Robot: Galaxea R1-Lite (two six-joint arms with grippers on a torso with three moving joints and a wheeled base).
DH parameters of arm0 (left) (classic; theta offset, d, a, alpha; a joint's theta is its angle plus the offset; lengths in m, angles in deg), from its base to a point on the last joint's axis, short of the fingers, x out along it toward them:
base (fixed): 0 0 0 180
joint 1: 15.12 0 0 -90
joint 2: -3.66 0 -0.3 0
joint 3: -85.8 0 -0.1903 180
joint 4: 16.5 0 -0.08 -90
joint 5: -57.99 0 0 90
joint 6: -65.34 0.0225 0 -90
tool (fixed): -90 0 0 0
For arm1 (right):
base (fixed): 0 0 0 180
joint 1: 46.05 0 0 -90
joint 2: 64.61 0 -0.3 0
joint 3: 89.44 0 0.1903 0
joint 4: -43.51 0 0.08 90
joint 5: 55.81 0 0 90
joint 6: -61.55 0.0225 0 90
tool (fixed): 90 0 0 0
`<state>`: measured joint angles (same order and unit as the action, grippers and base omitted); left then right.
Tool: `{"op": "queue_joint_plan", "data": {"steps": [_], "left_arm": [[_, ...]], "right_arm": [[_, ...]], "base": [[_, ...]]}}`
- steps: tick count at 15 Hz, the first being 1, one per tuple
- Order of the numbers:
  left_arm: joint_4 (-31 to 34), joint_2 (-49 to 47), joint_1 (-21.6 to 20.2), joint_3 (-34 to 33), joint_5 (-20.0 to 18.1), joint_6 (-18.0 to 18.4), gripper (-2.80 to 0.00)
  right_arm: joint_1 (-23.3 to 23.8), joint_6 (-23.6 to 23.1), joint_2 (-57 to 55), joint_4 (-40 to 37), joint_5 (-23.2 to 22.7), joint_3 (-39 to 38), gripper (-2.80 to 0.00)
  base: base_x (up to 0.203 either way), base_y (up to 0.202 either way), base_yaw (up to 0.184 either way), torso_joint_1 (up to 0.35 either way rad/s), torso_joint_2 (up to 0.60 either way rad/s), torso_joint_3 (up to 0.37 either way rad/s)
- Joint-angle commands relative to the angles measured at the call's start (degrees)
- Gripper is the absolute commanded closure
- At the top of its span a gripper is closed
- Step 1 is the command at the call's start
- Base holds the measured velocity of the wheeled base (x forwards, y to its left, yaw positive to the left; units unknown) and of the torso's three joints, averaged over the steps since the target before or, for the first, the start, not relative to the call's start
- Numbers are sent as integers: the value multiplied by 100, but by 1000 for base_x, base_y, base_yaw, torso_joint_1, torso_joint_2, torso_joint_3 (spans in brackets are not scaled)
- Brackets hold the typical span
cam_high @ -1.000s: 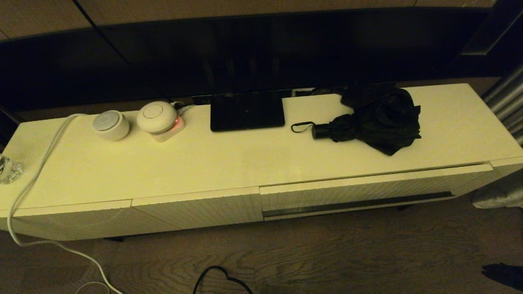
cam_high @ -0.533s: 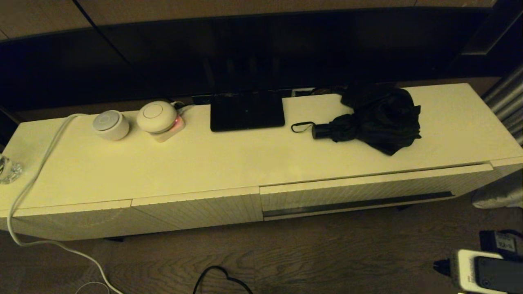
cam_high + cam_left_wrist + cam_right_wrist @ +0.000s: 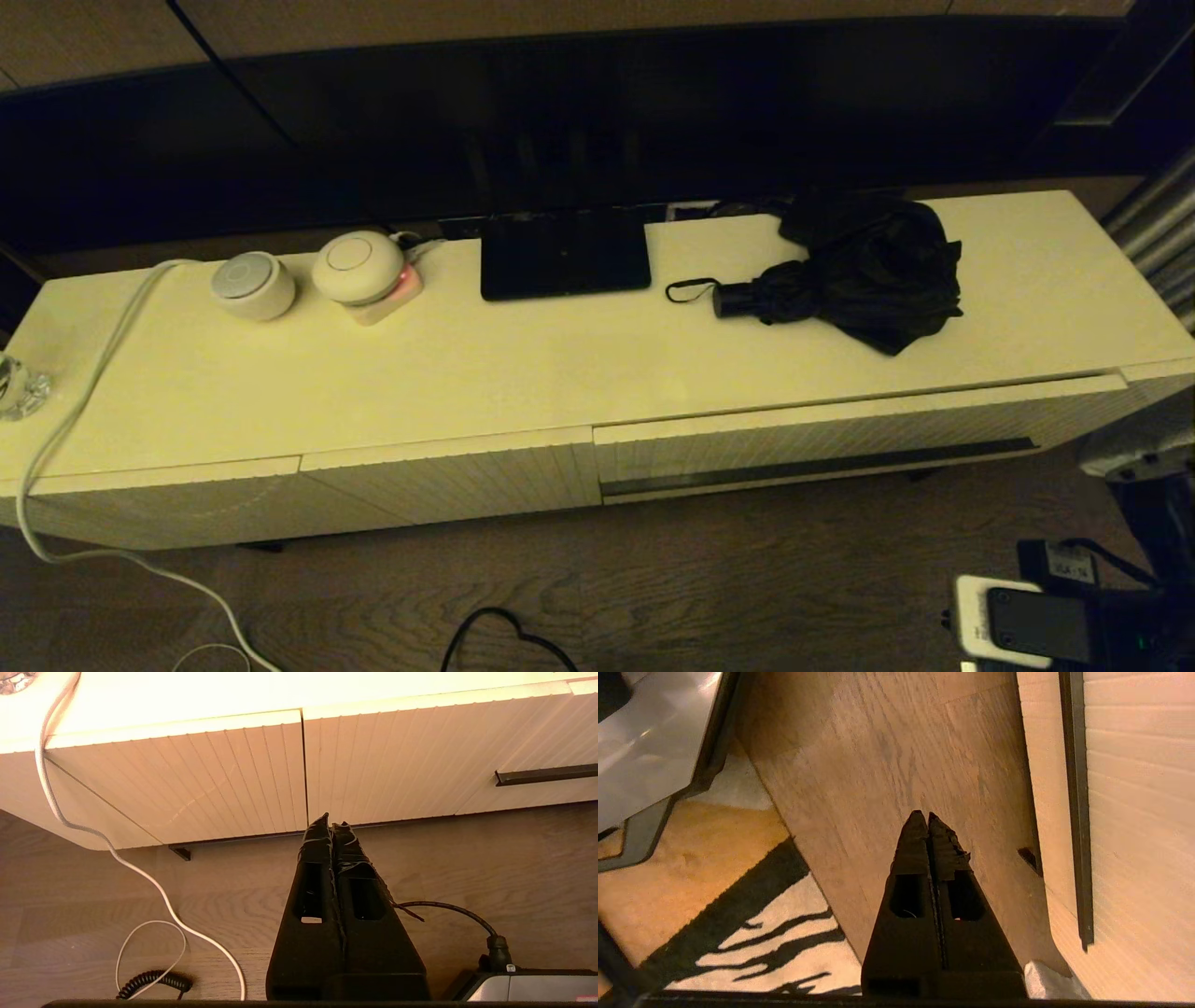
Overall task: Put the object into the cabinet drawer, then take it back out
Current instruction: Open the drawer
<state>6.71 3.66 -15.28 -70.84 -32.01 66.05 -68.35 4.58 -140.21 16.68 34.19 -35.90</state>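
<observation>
Working left to right from my head camera: at the far left edge of the cabinet top sits a small glass object, with a white cable trailing off the top and down to the floor; next come two round white devices, then a flat black panel at the back. Right of that lies the umbrella, on the cabinet top toward the far right, its long axis running left to right, handle and wrist loop pointing left, bunched fabric to the right. Below and in front of it is the drawer, shut, its dark slot running along the lower edge. My left gripper shows only in its own wrist camera, fingers pressed together, hanging low over the floor before the seam between the two ribbed panels left of the drawer. My right gripper, also pinched closed and empty, hangs over the floor with the drawer's slot just beside it. I judge the right arm, at the near right corner, the nearer one: the drawer front lies forward and to its left, the umbrella above and beyond. Only the head view shows the umbrella; only the wrist views show the fingers clearly.
</observation>
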Motion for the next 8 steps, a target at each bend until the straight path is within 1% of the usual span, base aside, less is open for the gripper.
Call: {"op": "queue_joint_plan", "data": {"steps": [1,7,8], "left_arm": [[-2,0,-2,-9,0,0,0],[-2,0,-2,-9,0,0,0],[-2,0,-2,-9,0,0,0]], "right_arm": [[-6,-34,-534,221,71,-36,0],[7,-53,-1438,608,210,196,0],[17,-58,-1643,657,346,300,0]], "base": [[0,0,0,0,0,0],[0,0,0,0,0,0],[0,0,0,0,0,0]]}}
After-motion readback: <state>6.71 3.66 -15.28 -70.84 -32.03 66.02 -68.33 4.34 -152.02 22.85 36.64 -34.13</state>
